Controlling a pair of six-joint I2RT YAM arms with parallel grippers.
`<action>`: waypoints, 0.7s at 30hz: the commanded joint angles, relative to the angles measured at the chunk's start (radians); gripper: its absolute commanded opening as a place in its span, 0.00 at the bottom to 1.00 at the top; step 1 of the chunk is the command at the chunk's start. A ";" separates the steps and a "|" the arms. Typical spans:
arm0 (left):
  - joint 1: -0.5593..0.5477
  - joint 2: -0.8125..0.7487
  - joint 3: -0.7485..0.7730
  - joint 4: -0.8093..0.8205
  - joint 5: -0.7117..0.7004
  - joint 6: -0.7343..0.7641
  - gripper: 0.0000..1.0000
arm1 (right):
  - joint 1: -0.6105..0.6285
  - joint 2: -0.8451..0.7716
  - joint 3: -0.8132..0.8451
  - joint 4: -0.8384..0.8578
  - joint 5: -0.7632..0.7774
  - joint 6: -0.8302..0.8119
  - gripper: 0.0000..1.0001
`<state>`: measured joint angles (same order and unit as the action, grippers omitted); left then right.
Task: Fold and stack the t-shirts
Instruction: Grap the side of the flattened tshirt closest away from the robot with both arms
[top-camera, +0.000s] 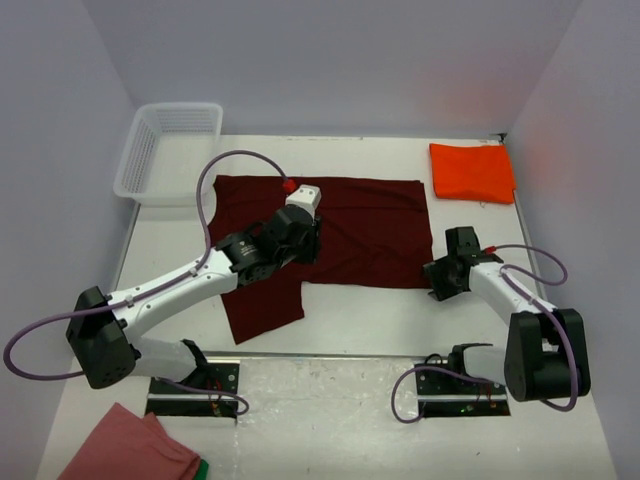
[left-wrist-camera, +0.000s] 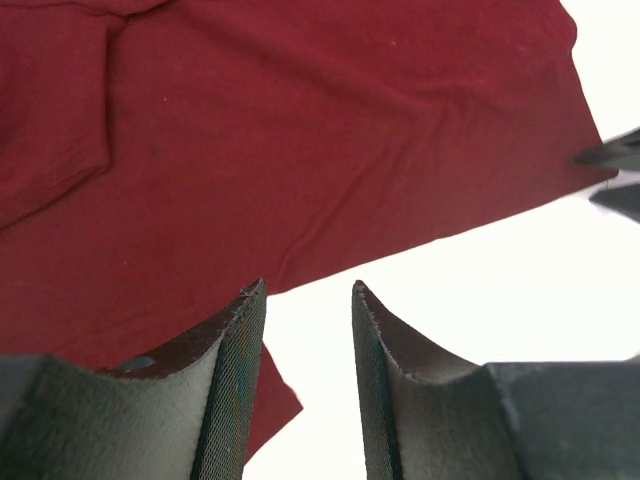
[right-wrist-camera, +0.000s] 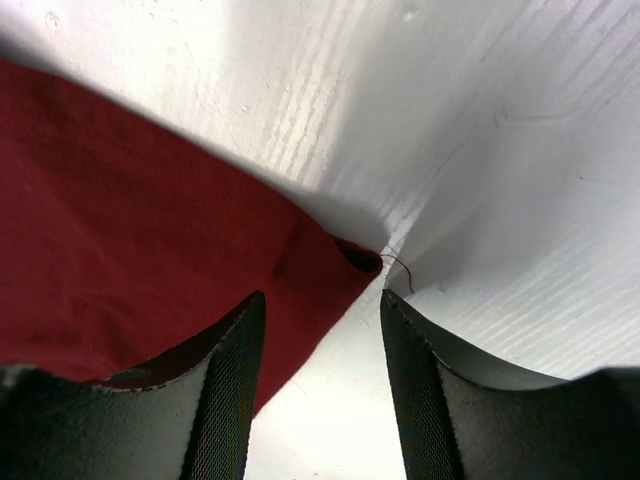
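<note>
The maroon t-shirt (top-camera: 365, 225) lies flat mid-frame on the bench (top-camera: 400, 320), the orange t-shirt (top-camera: 472, 172) folded at upper right, while the left end effector (left-wrist-camera: 305, 298) is spread over the maroon shirt's lower edge and the right end effector (right-wrist-camera: 320, 305) is spread at its lower-right corner.

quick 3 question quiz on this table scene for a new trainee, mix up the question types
1. True or false: the orange t-shirt lies folded at the far right of the table.
2. The right fingers stand open at: A the orange t-shirt; B the maroon t-shirt's near right corner; C the pink cloth.
3. What stands at the table's far left corner?
Key: 1 true; 2 B; 3 a white basket.
</note>
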<state>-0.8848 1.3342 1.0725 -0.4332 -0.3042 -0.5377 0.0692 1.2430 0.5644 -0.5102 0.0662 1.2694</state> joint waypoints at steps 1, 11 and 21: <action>0.001 -0.056 -0.022 0.040 0.030 0.019 0.42 | -0.009 0.044 0.038 -0.045 0.083 0.030 0.51; 0.001 -0.132 -0.101 0.096 0.074 0.013 0.42 | -0.014 0.105 0.112 -0.163 0.127 0.054 0.51; 0.001 -0.138 -0.118 0.090 0.096 0.013 0.42 | -0.017 0.150 0.149 -0.186 0.124 0.059 0.33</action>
<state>-0.8848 1.2232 0.9604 -0.3817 -0.2264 -0.5377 0.0574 1.3731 0.6811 -0.6605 0.1425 1.3037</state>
